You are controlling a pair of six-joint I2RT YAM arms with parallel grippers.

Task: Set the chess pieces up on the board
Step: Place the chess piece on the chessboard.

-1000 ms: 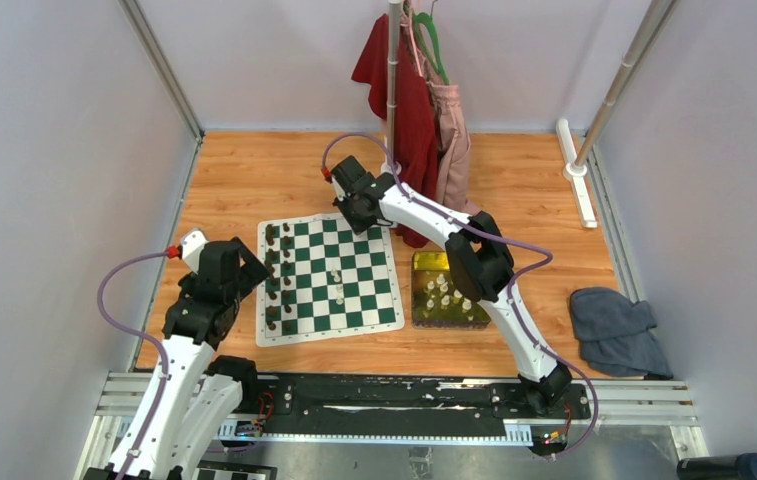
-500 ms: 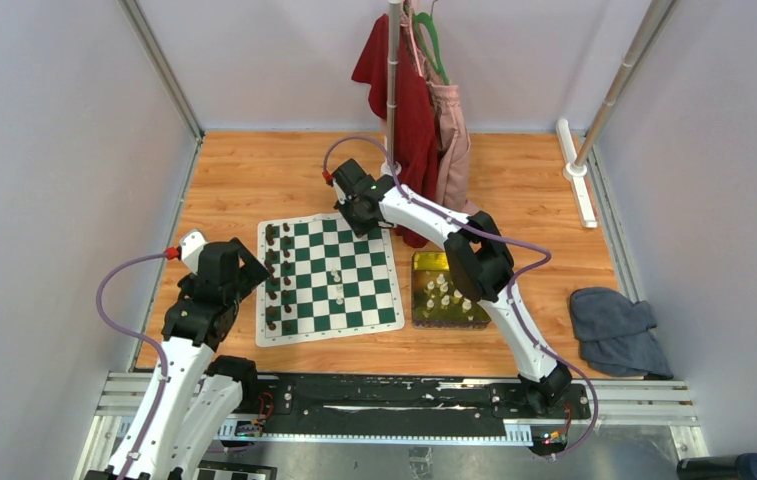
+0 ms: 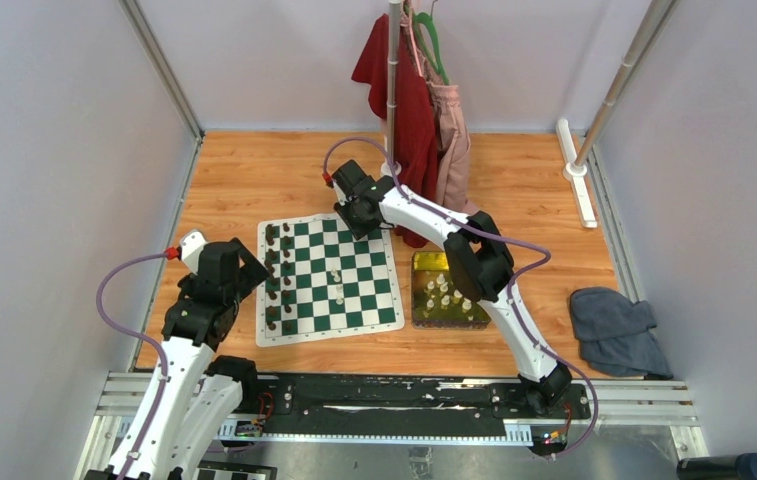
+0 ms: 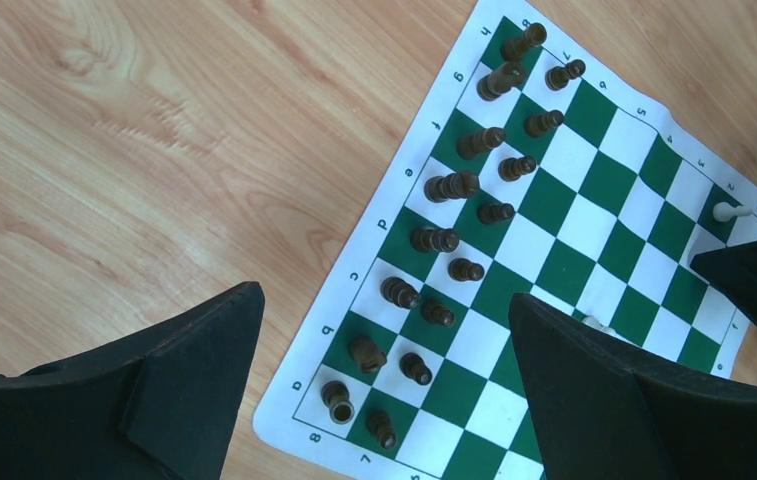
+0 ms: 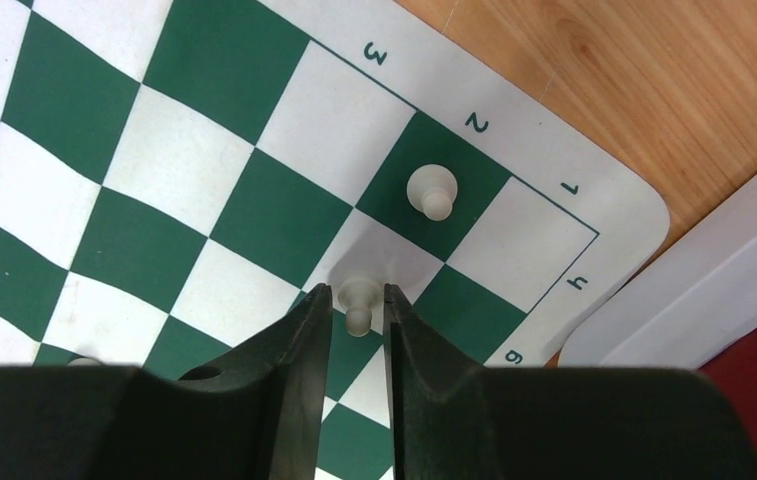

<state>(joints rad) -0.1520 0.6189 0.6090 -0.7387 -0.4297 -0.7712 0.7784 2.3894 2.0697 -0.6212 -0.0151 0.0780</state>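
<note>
- Right claw (image 5: pixel 357 290): lowered over the far right corner of the chess board (image 3: pixel 369 305), one finger on either side of a cream-white pawn (image 5: pixel 358 300)
- That pawn stands upright on the white square g2; the fingers (image 5: pixel 304 340) sit very close to it, and I cannot tell whether they press it or stand just clear
- Second cream-white pawn (image 5: pixel 430 190): upright on the neighbouring dark green square h2, apart from the claw
- Left claw (image 4: pixel 384 300): released, fingers spread wide with nothing between them, held above the left edge of the board
- Dark brown chessmen (image 4: pixel 451 186): two files along the left side of the board, on the squares numbered 7 and 8, all upright as far as the view shows
- Two further cream-white chessmen (image 3: pixel 335 276): near the middle of the board; their type is too small to tell
- Yellow-green tray (image 3: pixel 424 262): on the wooden tabletop (image 3: pixel 254 180) just beside the board's right edge, holding more cream-white chessmen (image 3: pixel 444 295)
- Grey cloth (image 3: pixel 616 330): crumpled on the tabletop, well apart to the right of the tray
</note>
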